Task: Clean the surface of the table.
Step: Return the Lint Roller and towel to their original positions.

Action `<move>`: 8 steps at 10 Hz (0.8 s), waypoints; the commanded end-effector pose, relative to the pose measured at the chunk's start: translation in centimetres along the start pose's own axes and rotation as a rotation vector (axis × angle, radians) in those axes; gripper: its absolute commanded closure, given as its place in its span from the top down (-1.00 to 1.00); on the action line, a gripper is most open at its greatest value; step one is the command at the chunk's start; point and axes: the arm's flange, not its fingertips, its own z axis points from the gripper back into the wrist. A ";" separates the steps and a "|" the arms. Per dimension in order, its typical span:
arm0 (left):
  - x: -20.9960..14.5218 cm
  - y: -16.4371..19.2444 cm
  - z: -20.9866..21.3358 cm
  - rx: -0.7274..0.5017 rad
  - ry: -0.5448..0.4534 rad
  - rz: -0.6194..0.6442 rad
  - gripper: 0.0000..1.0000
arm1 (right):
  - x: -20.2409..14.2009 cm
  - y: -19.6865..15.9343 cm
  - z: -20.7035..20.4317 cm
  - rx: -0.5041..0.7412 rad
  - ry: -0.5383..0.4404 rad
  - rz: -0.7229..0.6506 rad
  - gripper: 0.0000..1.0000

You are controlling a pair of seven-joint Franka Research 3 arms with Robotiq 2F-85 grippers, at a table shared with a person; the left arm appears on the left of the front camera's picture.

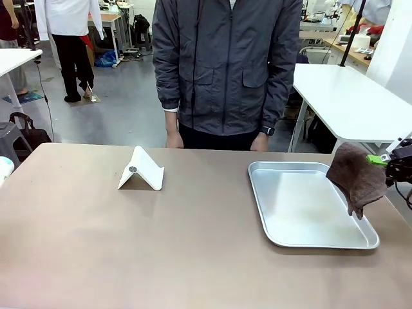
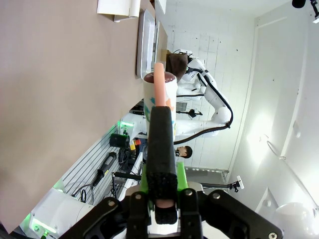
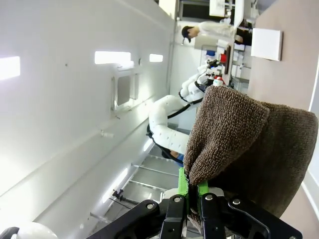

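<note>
Left tool [image 2: 162,112]: jaws pinched tight on a white printed cup [image 2: 169,92], by its handle as far as I can tell. Counter [image 1: 161,244] spans the near view, top mostly bare. White folded stand [image 1: 143,170] sits left of centre, towards the far side. Person [image 1: 225,64] stands at the far edge, centre. Tray [image 1: 257,193] lies on the right, flat. Right tool [image 1: 380,159], at the far-right edge, is clamped on a brown cloth [image 1: 354,175], which hangs over the tray's right rim.

Setting: robotics lab or workshop. Bare grey floor [image 1: 129,109], white work tables [image 1: 351,96], and cluttered benches with gear [image 1: 351,45] at the back. Person in a white lab coat [image 1: 67,16] stands beyond. Ceiling strip lights [image 3: 112,57] overhead.
</note>
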 end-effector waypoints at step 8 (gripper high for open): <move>-0.2 -0.5 0.2 -0.004 0.008 0.009 -0.55 | 0.5 0.3 -0.2 0.005 -0.005 0.015 -1.00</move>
